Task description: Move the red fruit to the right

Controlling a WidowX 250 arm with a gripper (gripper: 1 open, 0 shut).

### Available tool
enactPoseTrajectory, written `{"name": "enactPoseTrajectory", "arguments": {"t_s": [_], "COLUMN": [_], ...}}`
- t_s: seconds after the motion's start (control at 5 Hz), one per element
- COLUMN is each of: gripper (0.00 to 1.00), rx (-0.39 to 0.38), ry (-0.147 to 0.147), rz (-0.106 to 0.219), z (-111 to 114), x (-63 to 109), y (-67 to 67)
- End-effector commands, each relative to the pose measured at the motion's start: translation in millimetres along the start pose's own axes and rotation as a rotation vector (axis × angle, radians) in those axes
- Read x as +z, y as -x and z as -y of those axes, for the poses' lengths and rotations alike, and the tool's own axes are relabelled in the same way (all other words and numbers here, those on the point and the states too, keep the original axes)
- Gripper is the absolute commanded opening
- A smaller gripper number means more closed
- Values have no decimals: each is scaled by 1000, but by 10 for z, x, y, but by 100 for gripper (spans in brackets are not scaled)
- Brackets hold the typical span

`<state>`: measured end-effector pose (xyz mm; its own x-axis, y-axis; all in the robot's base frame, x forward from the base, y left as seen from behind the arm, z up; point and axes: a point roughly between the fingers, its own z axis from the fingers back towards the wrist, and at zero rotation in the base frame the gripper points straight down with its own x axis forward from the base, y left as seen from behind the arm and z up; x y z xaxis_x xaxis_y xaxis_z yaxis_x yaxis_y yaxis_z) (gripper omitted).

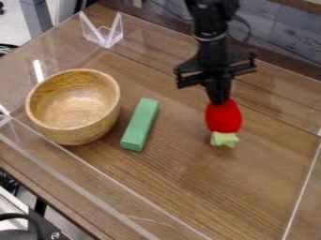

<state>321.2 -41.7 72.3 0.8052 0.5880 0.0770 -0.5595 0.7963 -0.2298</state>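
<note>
Pincer [220, 97] pinches the red fruit [223, 117] (leafy cap down) nearer the right edge of the surface [189, 192], well apart from the wooden bowl [73, 105].

red fruit [223, 116]: one, right under the hand [219, 97]
green block [141, 124]: one, to the left of the hand
wooden bowl [75, 132]: one, farther left of the hand

My wood-grain bench [189, 197] is carrying a wooden bowl [78, 131] at left and a flat green block [141, 124] lying just beside it; whether the red fruit [223, 116] is touching the wood, I cannot tell.
</note>
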Motion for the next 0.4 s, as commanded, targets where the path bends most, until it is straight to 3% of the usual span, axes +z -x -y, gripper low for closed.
{"name": "enactPoseTrajectory", "arguments": {"t_s": [0.0,0.2], "gripper": [0,0], "rx": [-26,-54], "ry": [47,52], "rz": [50,47], "z": [97,83], "x": [161,184], "y": [13,12]}}
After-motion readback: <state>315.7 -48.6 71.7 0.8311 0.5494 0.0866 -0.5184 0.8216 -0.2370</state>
